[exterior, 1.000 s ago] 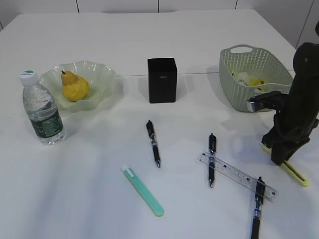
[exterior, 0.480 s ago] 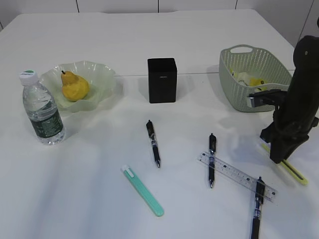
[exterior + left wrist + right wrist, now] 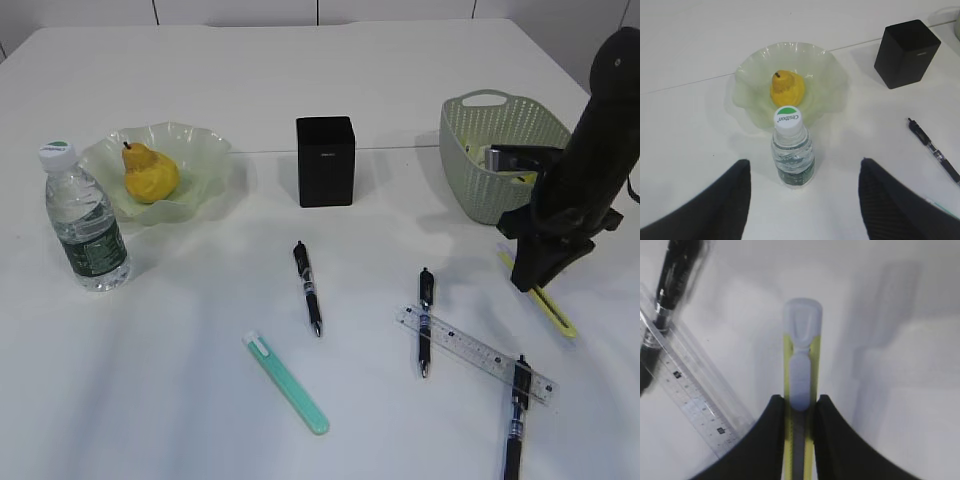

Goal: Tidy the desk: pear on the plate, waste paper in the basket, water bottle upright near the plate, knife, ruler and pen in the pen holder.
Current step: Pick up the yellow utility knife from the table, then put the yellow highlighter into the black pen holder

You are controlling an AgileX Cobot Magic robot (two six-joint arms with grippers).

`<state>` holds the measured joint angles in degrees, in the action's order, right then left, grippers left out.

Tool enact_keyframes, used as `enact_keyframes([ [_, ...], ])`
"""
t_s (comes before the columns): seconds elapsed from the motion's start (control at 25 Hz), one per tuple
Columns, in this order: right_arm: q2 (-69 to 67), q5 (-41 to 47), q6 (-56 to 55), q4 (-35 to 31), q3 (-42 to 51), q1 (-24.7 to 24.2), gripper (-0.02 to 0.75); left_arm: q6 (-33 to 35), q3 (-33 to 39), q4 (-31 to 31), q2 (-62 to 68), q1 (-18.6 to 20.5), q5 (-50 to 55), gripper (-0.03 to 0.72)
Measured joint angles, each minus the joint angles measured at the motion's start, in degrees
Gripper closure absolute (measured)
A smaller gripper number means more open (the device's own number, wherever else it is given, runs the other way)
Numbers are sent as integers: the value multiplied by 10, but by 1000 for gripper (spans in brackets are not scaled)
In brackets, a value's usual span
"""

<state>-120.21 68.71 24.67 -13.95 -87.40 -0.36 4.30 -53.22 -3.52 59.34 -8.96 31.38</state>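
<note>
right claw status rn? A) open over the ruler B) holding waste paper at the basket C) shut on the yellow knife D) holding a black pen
C: in the right wrist view the right claw has both fingers pressed against the sides of the yellow knife, with the ruler lying untouched to one side; the exterior view shows the same knife sticking out below the claw.

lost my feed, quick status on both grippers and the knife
Right gripper shut on slim yellow utility knife, its far end hanging down. Left gripper open, empty, facing the bottle. Path to black square pen holder looks clear.
</note>
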Motion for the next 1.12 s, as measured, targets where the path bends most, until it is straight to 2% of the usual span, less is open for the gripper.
enact_keyframes([
  [0.48,-1,7,36,-131,-133,2,603,0,0,0,0,0,-11,214],
  [0.76,-2,9,55,-133,-188,26,603,0,0,-18,0,0,-20,214],
  [1.12,-6,-9,79,-133,-196,73,603,0,0,-24,0,4,-24,214],
])
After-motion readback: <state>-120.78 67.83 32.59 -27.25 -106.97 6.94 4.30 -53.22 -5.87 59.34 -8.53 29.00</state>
